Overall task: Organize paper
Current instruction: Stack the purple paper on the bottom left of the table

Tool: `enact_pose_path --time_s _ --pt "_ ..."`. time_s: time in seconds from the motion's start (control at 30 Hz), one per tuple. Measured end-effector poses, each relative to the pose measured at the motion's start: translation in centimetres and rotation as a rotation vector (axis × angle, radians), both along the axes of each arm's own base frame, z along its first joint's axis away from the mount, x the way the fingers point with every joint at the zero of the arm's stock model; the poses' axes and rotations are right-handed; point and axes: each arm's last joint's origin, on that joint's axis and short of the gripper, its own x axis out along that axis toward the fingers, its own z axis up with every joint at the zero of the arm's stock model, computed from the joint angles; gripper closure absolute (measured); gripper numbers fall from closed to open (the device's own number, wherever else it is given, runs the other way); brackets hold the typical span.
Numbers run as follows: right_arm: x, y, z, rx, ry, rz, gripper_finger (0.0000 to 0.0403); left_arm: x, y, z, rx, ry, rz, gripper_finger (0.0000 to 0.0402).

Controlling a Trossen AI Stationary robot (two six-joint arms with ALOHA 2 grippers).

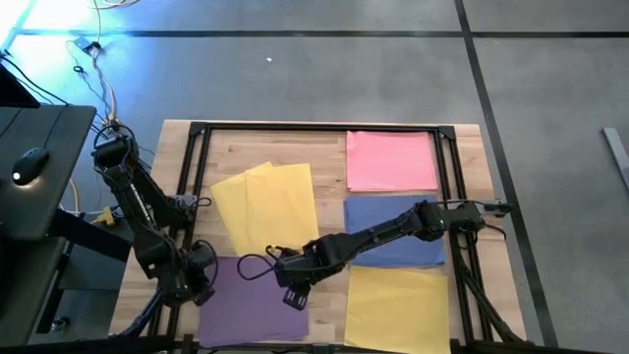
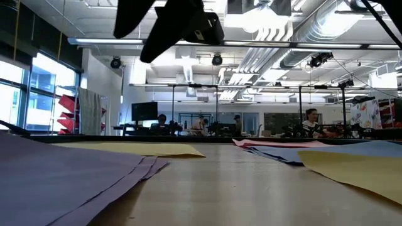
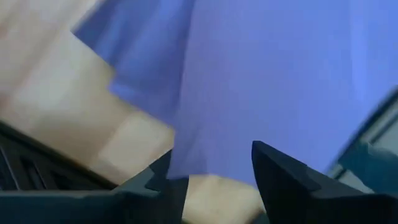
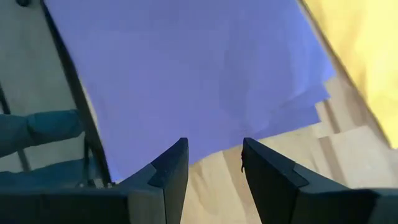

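From above, the worktop (image 1: pixel 187 147) holds pink paper (image 1: pixel 391 160), blue paper (image 1: pixel 393 228), two yellow piles (image 1: pixel 265 205) and purple paper (image 1: pixel 251 303). The right arm reaches across to the purple corner; the left arm bends at the purple's outer edge. The low view alone shows people far behind. Both wrist views show purple paper ahead. The left end effector (image 3: pixel 214 180) and the right end effector (image 4: pixel 214 163) are each spread, holding nothing.

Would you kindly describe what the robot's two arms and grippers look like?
Both arms are dark, jointed and slim, with black cables looping beside them. The left gripper and the right gripper each end in two flat, dark, wedge-shaped fingers. Small white markings are visible on the left arm.
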Motion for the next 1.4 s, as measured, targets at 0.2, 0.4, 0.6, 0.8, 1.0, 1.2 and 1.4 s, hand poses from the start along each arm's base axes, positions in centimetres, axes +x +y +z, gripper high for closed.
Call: enact_pose_path --time_s 0.2,0.4,0.6,0.8,1.0,1.2,1.4 --pt "-0.9 -0.7 1.9 -0.146 -0.042 0.059 0.0268 0.3 -0.6 1.2 -0.039 -0.017 -0.030 0.0243" --pt "-1.1 -1.7 1.8 -0.249 -0.009 0.209 0.0268 0.1 -0.1 1.1 0.039 -0.039 -0.054 0.0243" --pt "-0.4 -3.5 1.8 -0.232 -0.007 0.193 0.0268 -0.2 1.2 0.3 0.206 -0.059 -0.099 0.0234" --pt "0.2 -3.5 1.4 -0.219 -0.048 0.189 0.0268 -0.4 1.6 -0.5 0.237 -0.045 -0.141 0.0200" --pt "0.2 -2.7 1.3 -0.229 -0.057 0.202 0.0268 -0.1 1.4 -0.4 0.268 -0.114 -0.287 0.0173" --pt "-0.5 -3.0 1.0 -0.249 0.021 0.194 0.0268 -0.4 1.7 0.3 0.128 0.003 -0.249 0.0169" --pt "-0.8 -3.1 0.9 -0.300 0.042 0.271 0.0268 -0.6 1.7 2.1 0.072 0.011 -0.195 0.0172"
